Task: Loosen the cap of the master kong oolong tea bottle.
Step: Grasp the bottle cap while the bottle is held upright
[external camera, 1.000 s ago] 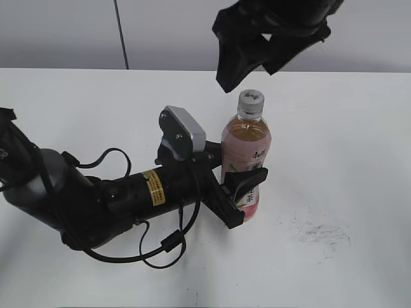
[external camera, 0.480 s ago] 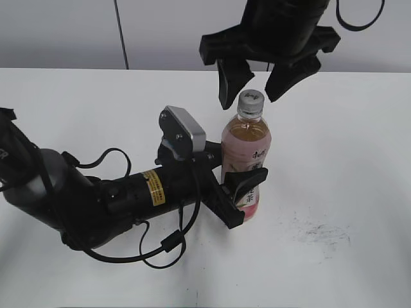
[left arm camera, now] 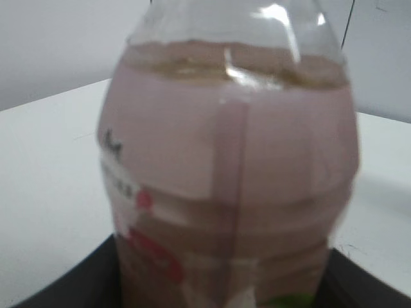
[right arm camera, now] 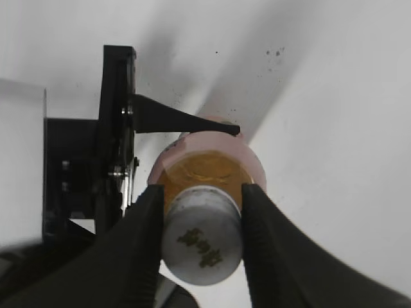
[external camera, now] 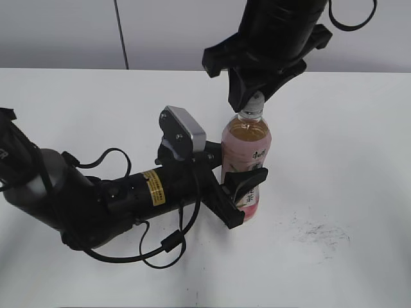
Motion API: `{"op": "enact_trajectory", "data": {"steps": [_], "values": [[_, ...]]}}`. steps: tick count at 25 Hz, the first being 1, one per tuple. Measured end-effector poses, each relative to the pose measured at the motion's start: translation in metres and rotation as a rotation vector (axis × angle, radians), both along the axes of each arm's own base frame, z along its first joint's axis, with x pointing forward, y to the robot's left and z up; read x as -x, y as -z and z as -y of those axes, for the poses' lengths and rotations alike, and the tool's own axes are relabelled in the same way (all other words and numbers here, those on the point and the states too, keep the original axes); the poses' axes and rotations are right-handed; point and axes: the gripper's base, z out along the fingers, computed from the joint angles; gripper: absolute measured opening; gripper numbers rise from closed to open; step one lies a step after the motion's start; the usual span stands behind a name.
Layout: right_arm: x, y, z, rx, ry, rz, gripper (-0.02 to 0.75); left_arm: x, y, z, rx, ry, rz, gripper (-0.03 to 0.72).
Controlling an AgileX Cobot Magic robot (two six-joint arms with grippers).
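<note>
The master kong oolong tea bottle (external camera: 246, 147) stands upright on the white table, amber tea above a pink-and-white label. My left gripper (external camera: 243, 192) is shut on its lower body and holds it; the left wrist view is filled by the bottle (left arm camera: 231, 167). My right gripper (external camera: 253, 101) comes from above and is shut on the white cap (external camera: 255, 104), mostly in view between its fingers. In the right wrist view the cap (right arm camera: 201, 236) sits between the two black fingers (right arm camera: 200, 221), both touching its sides, with the bottle's shoulder (right arm camera: 207, 168) below.
The white table (external camera: 347, 160) has a patch of dark scuff marks (external camera: 318, 232) at the front right. The left arm and its cables (external camera: 115, 199) lie across the table's left front. A grey wall stands behind.
My right gripper has come down from above the bottle, turned, and closed its fingers on the cap. The left gripper and the bottle have not moved.
</note>
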Motion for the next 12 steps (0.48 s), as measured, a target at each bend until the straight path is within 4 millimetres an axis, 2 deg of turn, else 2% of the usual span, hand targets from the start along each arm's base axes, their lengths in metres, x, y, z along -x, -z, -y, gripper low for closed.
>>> {"op": "enact_trajectory", "data": {"steps": [7, 10, 12], "values": [[0.0002, -0.0010, -0.0007, 0.131, -0.709, 0.151, 0.273, 0.0000, 0.0000, 0.0000, 0.001, 0.000, -0.002, 0.382], [0.0003, -0.0010, -0.0008, 0.175, -0.939, 0.200, 0.273, -0.0003, 0.0000, -0.0001, 0.002, -0.004, -0.004, 0.382], [0.0003, -0.0010, -0.0008, 0.190, -1.012, 0.216, 0.273, -0.0005, -0.0002, 0.0000, 0.003, -0.004, -0.003, 0.382]]}}
